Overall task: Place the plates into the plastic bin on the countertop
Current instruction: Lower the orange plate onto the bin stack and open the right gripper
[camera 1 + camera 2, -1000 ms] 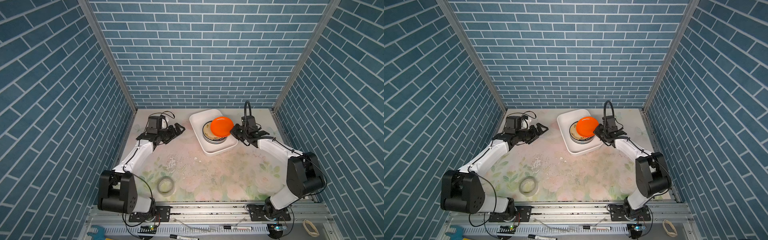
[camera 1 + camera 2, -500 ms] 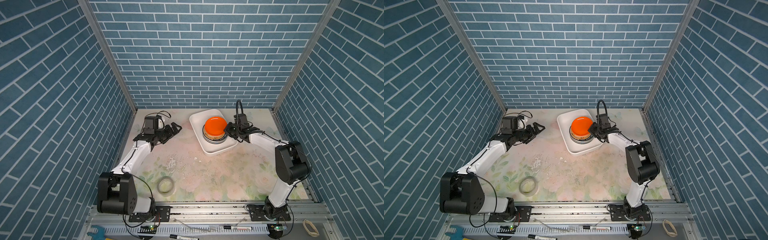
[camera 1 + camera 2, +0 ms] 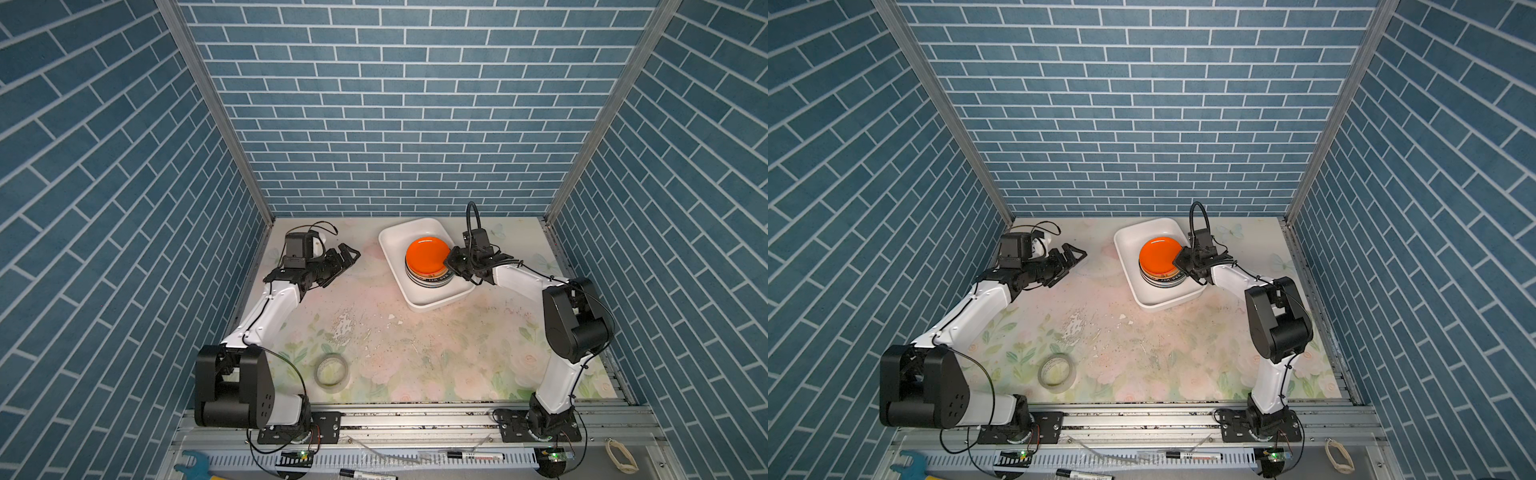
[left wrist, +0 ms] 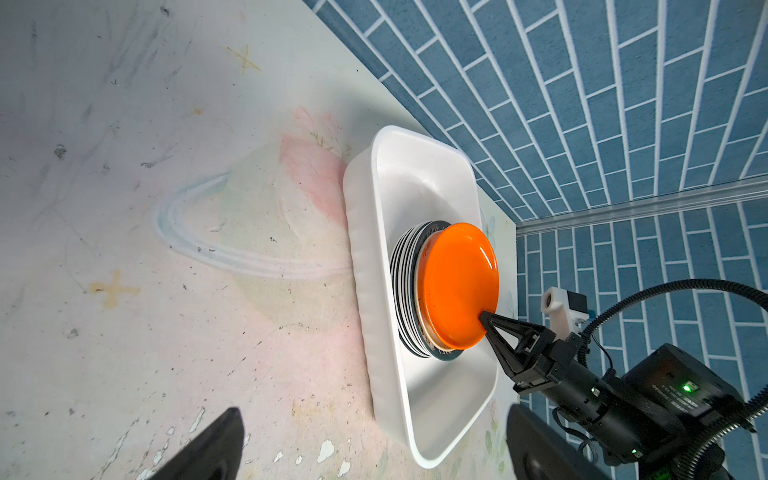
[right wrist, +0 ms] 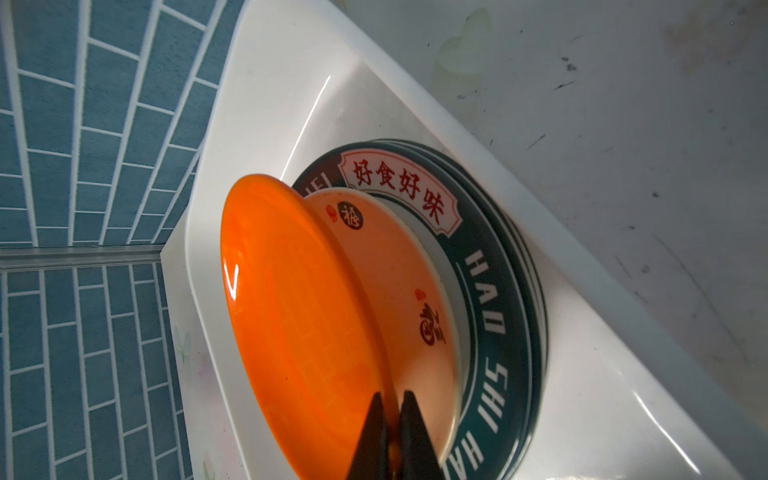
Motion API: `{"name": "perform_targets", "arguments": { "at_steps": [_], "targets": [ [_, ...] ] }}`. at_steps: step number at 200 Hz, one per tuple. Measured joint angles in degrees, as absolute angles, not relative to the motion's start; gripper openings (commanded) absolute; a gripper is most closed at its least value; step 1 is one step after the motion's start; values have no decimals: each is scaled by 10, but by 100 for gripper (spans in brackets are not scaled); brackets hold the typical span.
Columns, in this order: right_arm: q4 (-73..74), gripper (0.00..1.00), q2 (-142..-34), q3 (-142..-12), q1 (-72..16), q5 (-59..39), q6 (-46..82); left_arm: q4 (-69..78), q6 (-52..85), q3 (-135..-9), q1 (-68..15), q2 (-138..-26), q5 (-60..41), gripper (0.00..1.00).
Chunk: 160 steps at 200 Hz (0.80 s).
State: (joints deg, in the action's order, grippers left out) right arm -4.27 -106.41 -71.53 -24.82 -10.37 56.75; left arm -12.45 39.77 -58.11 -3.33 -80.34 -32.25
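On the left, left gripper [image 3: 348,254], fingers [image 4: 216,444] spread wide, nothing between them. Up over the flowery countertop [image 3: 415,332], well apart from the bin.

Lower down, near the front edge, a clear tape roll [image 3: 331,372], lying flat (not one of the plates).

Further right, at the back, the white plastic bin [image 3: 397,239], sitting on the countertop. Inside it, a stack of plates [image 3: 430,281] with dark-green lettered rims. On those, a pale plate [image 5: 395,270] with little red marks. On the very top, a plain orange plate [image 3: 426,255], tipped a bit. Hard to tell if touching the pale one under it.

Right beside that, right gripper [image 5: 390,401], pinched tight on the rim of the orange plate, reaching in over the bin's right wall.
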Motion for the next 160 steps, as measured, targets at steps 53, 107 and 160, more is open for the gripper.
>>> {"name": "perform_targets", "arguments": {
  "at_steps": [53,107,160],
  "targets": [
    [-43,7,-1072,-717,-248,-104,567,-117,404,-573,-27,-803,-327,100],
    [-43,20,-1074,-717,-248,-104,568,-112,408,-572,-23,-803,-329,100],
    [-42,24,-1074,-717,-248,-105,568,-108,412,-572,-21,-803,-331,100]
  ]
}}
